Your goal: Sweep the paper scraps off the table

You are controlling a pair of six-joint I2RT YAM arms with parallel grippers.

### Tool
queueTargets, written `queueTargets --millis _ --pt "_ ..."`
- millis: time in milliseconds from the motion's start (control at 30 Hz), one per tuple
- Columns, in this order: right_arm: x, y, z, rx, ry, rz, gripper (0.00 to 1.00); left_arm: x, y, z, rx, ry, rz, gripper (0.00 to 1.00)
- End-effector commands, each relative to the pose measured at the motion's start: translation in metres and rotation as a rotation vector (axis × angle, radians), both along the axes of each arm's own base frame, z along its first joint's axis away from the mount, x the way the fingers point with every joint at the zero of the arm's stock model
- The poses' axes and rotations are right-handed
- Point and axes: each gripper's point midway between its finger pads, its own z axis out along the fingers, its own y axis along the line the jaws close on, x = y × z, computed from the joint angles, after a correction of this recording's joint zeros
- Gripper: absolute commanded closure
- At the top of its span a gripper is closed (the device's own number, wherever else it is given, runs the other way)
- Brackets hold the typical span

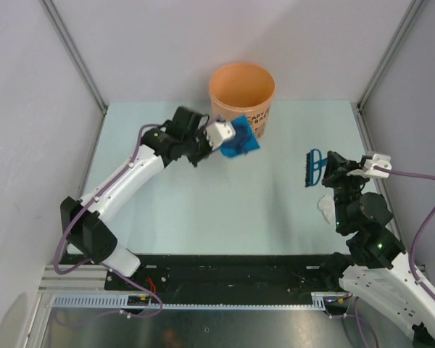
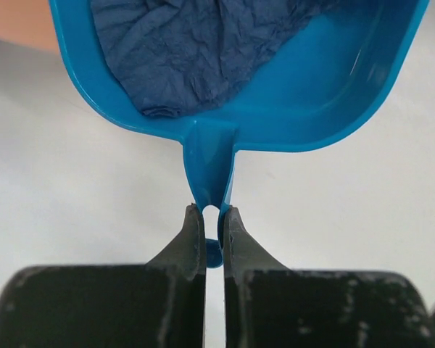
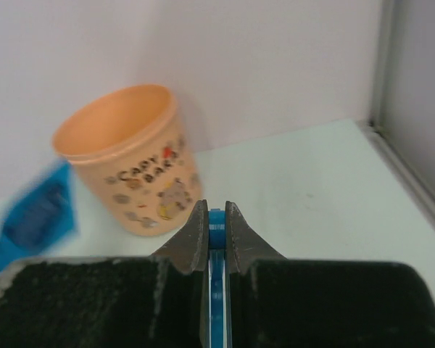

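Observation:
My left gripper is shut on the handle of the blue dustpan and holds it raised just in front of the orange bucket. In the left wrist view my left gripper pinches the dustpan's handle, and a crumpled dark blue paper scrap lies in the pan. My right gripper is shut on the small blue brush at the right of the table. In the right wrist view my right gripper clamps the brush handle. A white scrap lies beside the right arm.
The bucket stands at the table's far edge against the grey back wall, with the dustpan blurred to its left in the right wrist view. Grey walls close the left and right sides. A black and metal rail runs along the near edge.

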Motion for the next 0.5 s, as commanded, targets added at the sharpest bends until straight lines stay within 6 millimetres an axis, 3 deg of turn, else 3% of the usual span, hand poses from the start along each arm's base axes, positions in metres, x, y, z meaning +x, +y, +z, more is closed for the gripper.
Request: queueTargets --millis 0,100,167,200,233,267,300,333,400,467 --pt "-0.006 -0.035 -0.029 -0.063 0.101 -0.112 1.00 0.064 -0.007 0.098 -0.067 -0.264 0.185 1.00" --pt "-0.009 -0.049 -0.038 -0.083 0.135 -0.158 1.00 0.108 -0.006 0.125 -0.012 -0.384 0.271 1.00" --pt "-0.011 -0.054 -0.043 -0.094 0.152 -0.175 1.00 0.133 0.007 0.138 0.077 -0.472 0.360 1.00" --pt "-0.012 -0.056 -0.046 -0.103 0.165 -0.184 1.00 0.145 0.009 0.166 0.088 -0.553 0.380 1.00" --pt "-0.013 -0.059 -0.047 -0.102 0.168 -0.193 1.00 0.163 0.016 0.153 0.190 -0.575 0.437 1.00" --pt "-0.013 -0.061 -0.048 -0.103 0.172 -0.202 1.00 0.171 0.017 0.160 0.225 -0.610 0.451 1.00" --pt "-0.014 -0.064 -0.050 -0.109 0.180 -0.216 1.00 0.178 0.023 0.191 0.253 -0.695 0.474 1.00" --pt "-0.015 -0.064 -0.050 -0.109 0.182 -0.217 1.00 0.194 0.023 0.177 0.340 -0.708 0.503 1.00" --pt "-0.016 -0.065 -0.051 -0.113 0.186 -0.219 1.00 0.202 0.024 0.206 0.420 -0.809 0.512 1.00" --pt "-0.016 -0.065 -0.050 -0.113 0.183 -0.218 1.00 0.209 0.024 0.219 0.491 -0.891 0.558 1.00"
